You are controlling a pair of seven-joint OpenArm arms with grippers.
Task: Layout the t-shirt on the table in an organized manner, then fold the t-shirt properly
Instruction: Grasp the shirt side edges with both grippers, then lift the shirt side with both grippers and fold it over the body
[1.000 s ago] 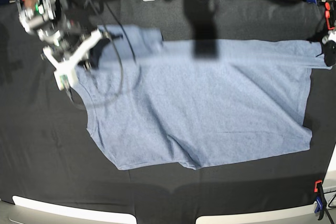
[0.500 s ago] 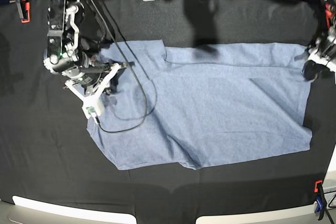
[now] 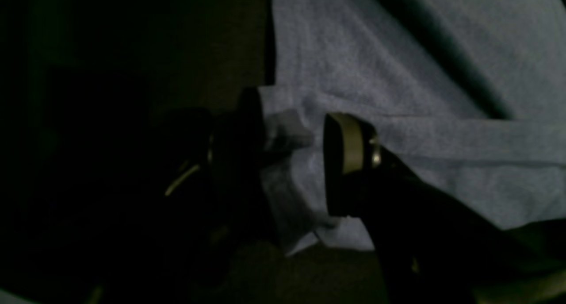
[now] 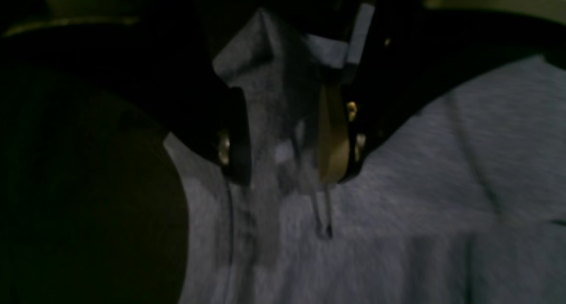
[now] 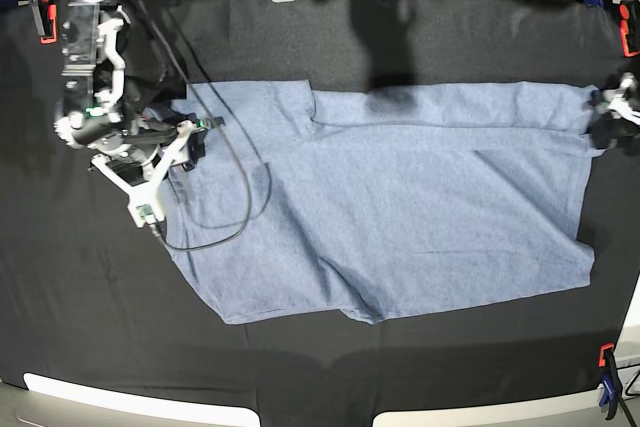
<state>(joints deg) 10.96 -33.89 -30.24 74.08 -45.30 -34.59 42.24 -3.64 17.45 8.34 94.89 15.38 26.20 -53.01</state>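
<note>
Your t-shirt (image 5: 400, 207) lies spread flat across the middle of the counter (image 5: 80, 307), its long axis running from 9 to 3 o'clock in the base view. The lower edge slants, and a crease runs along the top near 12 o'clock. No lettering shows on the side facing up.

At 9 o'clock, your right claw (image 4: 283, 136) sits over the shirt's edge. In its wrist view the jaws stand apart, with a ridge of fabric bunched up between them; the picture is dark and blurred, so you cannot tell whether the pads actually touch the cloth.

At 3 o'clock, your left claw (image 3: 292, 162) is at the shirt's far corner, half cut off by the edge of the base view. Its wrist view shows the jaws spread, a fold of hem lying loose between them. The left half of that view is nearly black.

A black cable (image 5: 225, 197) loops over the shirt near the right arm.
</note>
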